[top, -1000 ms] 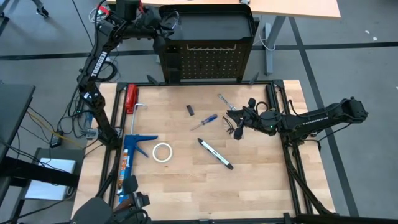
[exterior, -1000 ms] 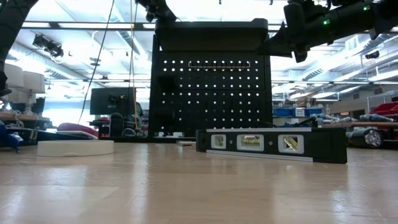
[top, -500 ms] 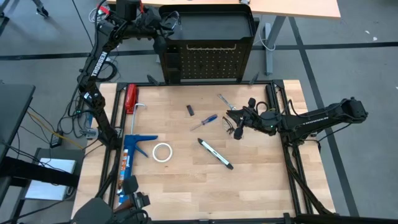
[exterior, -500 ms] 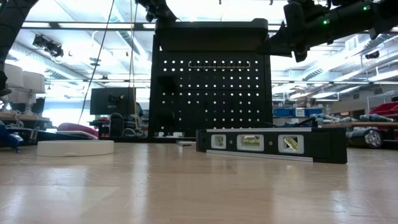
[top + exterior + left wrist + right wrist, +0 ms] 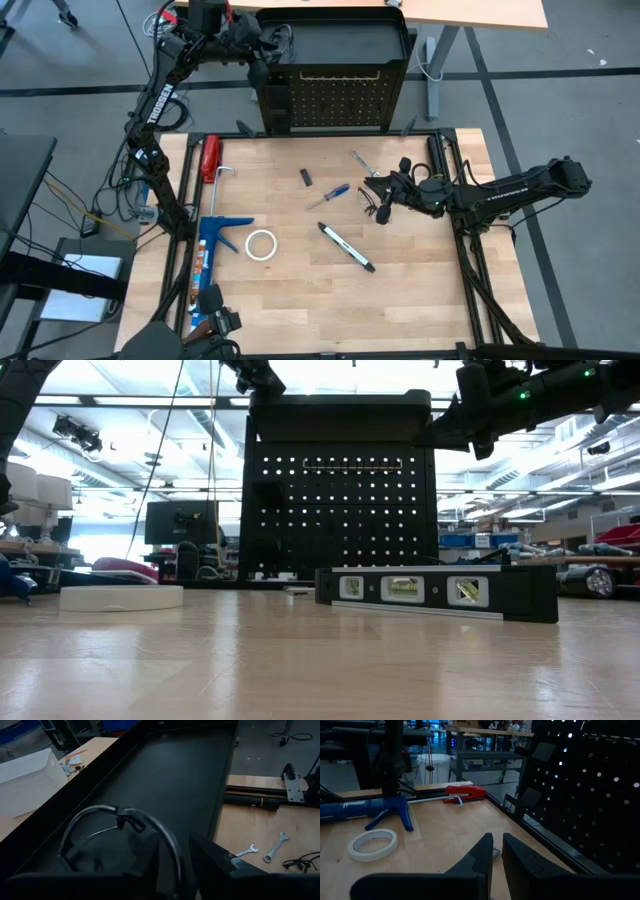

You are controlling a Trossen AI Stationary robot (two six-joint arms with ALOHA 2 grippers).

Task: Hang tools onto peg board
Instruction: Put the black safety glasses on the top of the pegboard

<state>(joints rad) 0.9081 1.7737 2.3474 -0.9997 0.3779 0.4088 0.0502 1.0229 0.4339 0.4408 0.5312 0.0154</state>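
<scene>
The peg board (image 5: 330, 95) stands upright at the table's far edge, with a black tray (image 5: 165, 775) on its top. My left gripper (image 5: 176, 844) reaches over that tray's left end, open. A pair of black-framed safety glasses (image 5: 120, 822) is in the tray, one lens rim between my fingers. My right gripper (image 5: 385, 195) hovers shut over the table's right part, above a second pair of glasses (image 5: 376, 207). Two silver wrenches (image 5: 277, 845), a blue-handled screwdriver (image 5: 328, 196) and a white tape roll (image 5: 261, 244) lie flat on the tabletop, and a black-and-white level (image 5: 346, 247) stands on its long edge. My left gripper has the glasses' right lens rim (image 5: 169, 842) standing between its two fingers, close beside one finger (image 5: 152, 862) and apart from the other. Whether that finger touches the rim I cannot tell. The fingers slant down over the tray from its left end.
A red-handled tool (image 5: 210, 158) and a long blue caulking gun (image 5: 212, 245) lie along the table's left edge. A small black piece (image 5: 306, 177) lies near the middle. A silver hook bar (image 5: 352, 462) sits high on the board. Bare wood spreads along the near edge.
</scene>
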